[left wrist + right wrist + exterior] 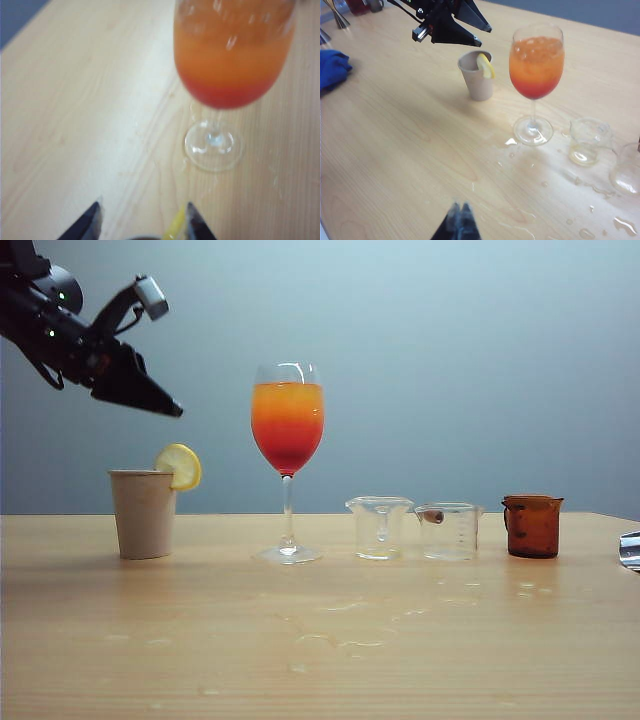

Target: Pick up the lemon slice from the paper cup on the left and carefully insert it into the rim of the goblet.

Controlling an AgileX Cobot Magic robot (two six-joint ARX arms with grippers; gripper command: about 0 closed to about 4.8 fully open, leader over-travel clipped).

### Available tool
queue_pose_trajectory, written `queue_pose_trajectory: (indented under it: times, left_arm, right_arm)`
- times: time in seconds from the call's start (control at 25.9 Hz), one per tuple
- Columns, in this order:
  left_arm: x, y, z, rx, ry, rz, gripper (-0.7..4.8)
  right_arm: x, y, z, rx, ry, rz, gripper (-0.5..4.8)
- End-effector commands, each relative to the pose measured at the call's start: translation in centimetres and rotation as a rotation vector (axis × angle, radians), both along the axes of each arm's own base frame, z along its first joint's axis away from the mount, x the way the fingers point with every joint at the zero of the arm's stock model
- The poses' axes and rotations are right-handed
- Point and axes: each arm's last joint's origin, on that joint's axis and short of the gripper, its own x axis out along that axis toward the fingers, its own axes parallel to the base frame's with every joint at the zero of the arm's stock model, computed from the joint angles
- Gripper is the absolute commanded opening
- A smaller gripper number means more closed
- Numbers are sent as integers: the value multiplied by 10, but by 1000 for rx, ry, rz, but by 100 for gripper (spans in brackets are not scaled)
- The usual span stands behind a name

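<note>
Status of work: you have not yet taken the thin yellow lemon slice [179,466]. It sits propped on the rolled rim of the plain beige paper cup [143,514], on the side facing the tall clear stemmed goblet [287,460] with its orange-to-red drink. The goblet's rim carries nothing, so both the pick and the insertion are outstanding.

Your left gripper [168,406] hangs above the cup, on the side facing the goblet and clear of the slice, its dark tip angled down towards the goblet. In the left wrist view its fingers [87,221] stand apart and empty, with a sliver of yellow rind beside one of them. I judge you are in the approach; closing on the slice comes next.

Your right gripper [459,223] waits high over the table, well apart from the goblet on the near side, jaws pressed together and holding nothing.

Surface: a light wood-grain table [320,640], wet with spilled droplets and small puddles around the goblet's foot. Beyond the goblet, away from the cup, stand two short clear glass beakers [379,527] and a small amber-brown jug [531,525]. A crumpled blue cloth [333,67] lies far beyond the cup. The backdrop is a plain grey-blue wall [450,340].
</note>
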Motion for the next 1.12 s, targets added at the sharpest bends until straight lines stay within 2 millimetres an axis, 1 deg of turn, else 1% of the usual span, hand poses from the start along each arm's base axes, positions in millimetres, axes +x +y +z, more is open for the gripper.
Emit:
queue_pose_trajectory:
  times: [0.04,0.12,0.31,0.39,0.69,1.12]
  left_arm:
    - [-1,-4,-2,54,-11,-8,216]
    - [-2,-10,-4,75,-13,-27,214]
    - [-3,-13,-6,95,-17,-50,214]
    - [-3,-12,-8,145,-25,-41,214]
    - [-2,-11,-12,222,-36,-31,214]
    - [1,-14,-20,223,-18,-37,213]
  right_arm:
    - [0,0,2,8,-5,1,-4]
    - [0,0,2,6,-4,1,-4]
    - [1,1,0,-6,7,0,-4]
    - [1,0,0,-9,10,-3,-4]
    - [4,1,-2,-16,17,-15,-4]
    - [4,1,-2,-17,18,-15,-4]
